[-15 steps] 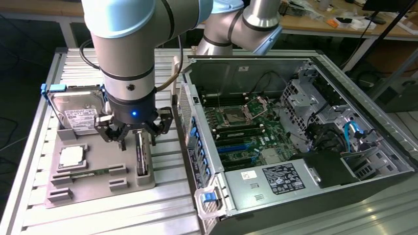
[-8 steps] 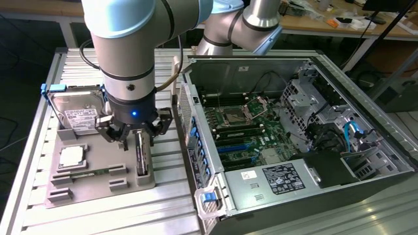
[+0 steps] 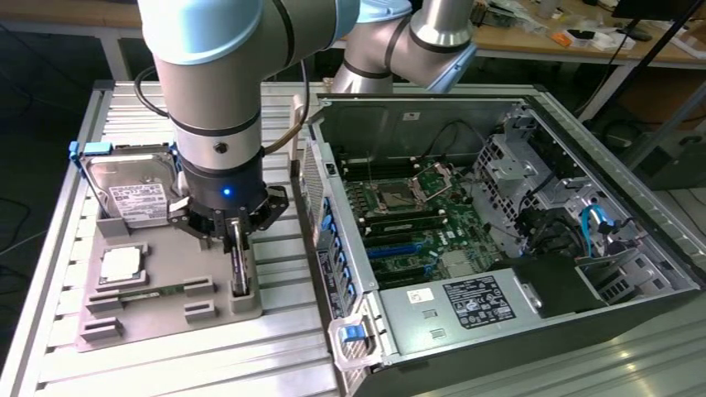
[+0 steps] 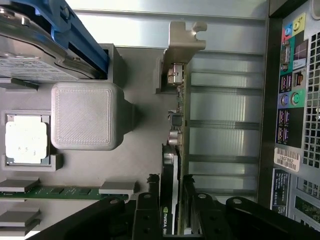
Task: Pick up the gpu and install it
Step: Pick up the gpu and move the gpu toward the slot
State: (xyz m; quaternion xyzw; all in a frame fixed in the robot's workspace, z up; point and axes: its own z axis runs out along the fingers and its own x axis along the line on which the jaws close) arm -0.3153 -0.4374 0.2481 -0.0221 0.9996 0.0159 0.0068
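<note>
While the gpu point(image 3: 238, 277) stands on edge in the grey tray point(image 3: 165, 322), on the exterior view's left of the open case point(image 3: 497, 124), the hand point(image 3: 237, 238), set narrow, clasps its faces.

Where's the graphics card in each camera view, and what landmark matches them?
Exterior view: the thin dark GPU card with silver end bracket stands on edge in the grey holder tray, beside the open computer case.
Wrist view: edge-on along that tray's edge, bracket farthest from the camera.
Shared landmark: the silver hard drive with blue frame.
</note>
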